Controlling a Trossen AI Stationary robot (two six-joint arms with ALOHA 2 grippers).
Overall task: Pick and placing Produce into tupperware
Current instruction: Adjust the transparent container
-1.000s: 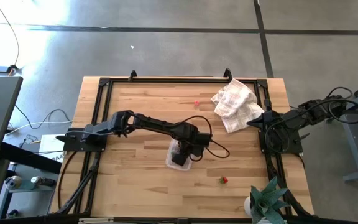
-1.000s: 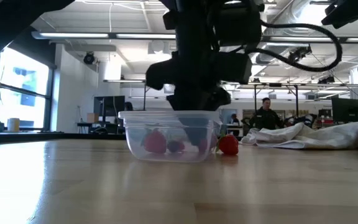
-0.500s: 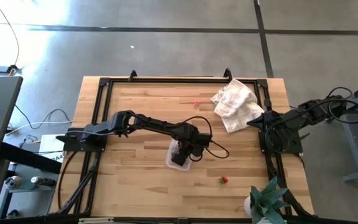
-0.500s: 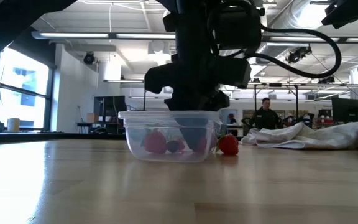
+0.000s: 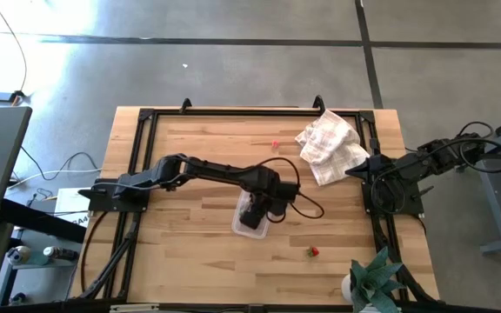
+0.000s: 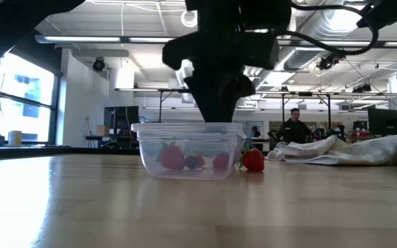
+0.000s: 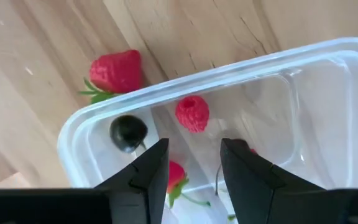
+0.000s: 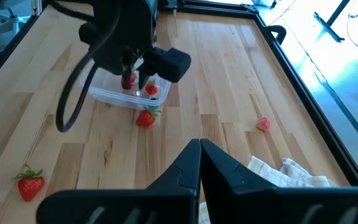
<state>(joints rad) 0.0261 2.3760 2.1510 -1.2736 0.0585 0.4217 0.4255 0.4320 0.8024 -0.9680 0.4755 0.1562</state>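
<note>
The clear tupperware [image 5: 250,223] stands on the wooden table near its middle. It holds a raspberry [image 7: 192,114], a dark berry [image 7: 128,132] and a strawberry [image 7: 175,176]. My left gripper [image 7: 194,146] hangs open just above the tupperware [image 6: 191,148], pointing down and touching nothing. One strawberry [image 6: 253,160] lies on the table against the container's outer wall. Another strawberry [image 5: 312,252] lies toward the near edge. A small pink piece [image 5: 276,144] lies toward the far edge. My right gripper [image 8: 199,149] waits shut at the table's right edge.
A crumpled white checked cloth [image 5: 329,143] lies at the far right corner. A green plant [image 5: 372,278] stands at the near right corner. A black frame [image 5: 137,148] runs along the table's sides. A person [image 6: 293,127] stands in the room beyond.
My left gripper has risen straight up out of the tupperware, from having its fingers down inside the walls to standing above the rim. The berries stay inside the container, which has not moved.
</note>
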